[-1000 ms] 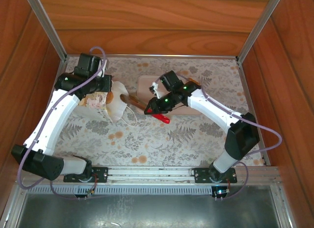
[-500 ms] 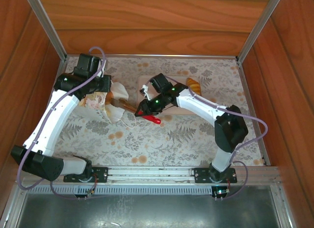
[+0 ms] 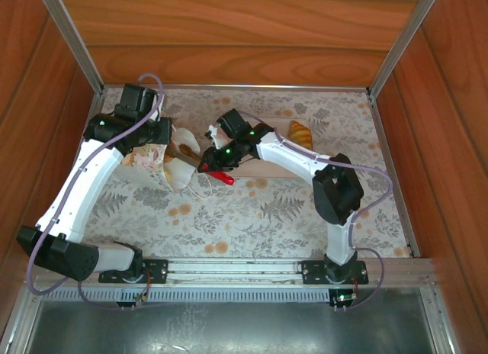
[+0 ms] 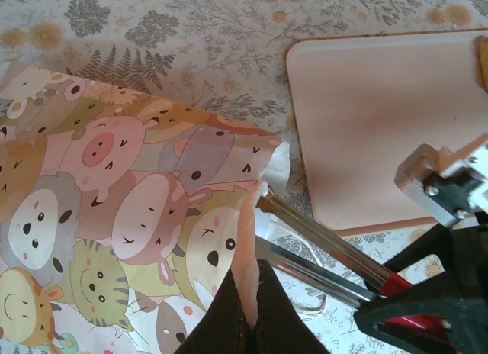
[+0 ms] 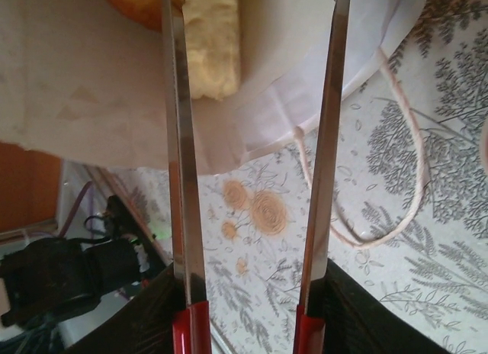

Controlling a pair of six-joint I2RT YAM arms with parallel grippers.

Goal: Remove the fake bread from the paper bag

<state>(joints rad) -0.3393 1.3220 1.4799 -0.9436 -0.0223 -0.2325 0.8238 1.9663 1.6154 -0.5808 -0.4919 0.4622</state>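
Table (image 3: 267, 217) covered in a grey-and-orange floral cloth. Wooden walls (image 3: 229, 33) on three sides, aluminium rails (image 3: 76, 41) at the corners. Beige tray (image 4: 381, 125) sits flat at the back centre of the cloth, with one golden pastry (image 3: 300, 133) at its right end, right beside the right arm.

Paper bag (image 4: 114, 209) lies on its side, left of the tray and just beside its near left corner. Outside is a cartoon animal print (pigs, cows, cats), inside is white. Mouth faces right toward the tray. White cord handle (image 5: 418, 163) loops loose on the cloth in front of the mouth.

Left gripper (image 4: 252, 316) is pinched closed on the bag's rim, paper caught between the two dark fingertips (image 4: 229, 323), holding the mouth up.

Right gripper (image 5: 244, 323) clamps the red handles of metal tongs (image 4: 320, 247). The tongs' two blades stand apart, not squeezed. From above, the right arm reaches left across the tray and the tongs point at the bag mouth.

Fake bread (image 5: 210, 41) is inside the bag: a pale yellow piece with a golden-brown one beside it, lying on the white paper. The left blade crosses in front of the pale piece, the right blade is off to its side. Blade tips run out of the wrist picture; cannot tell if they touch the bread.
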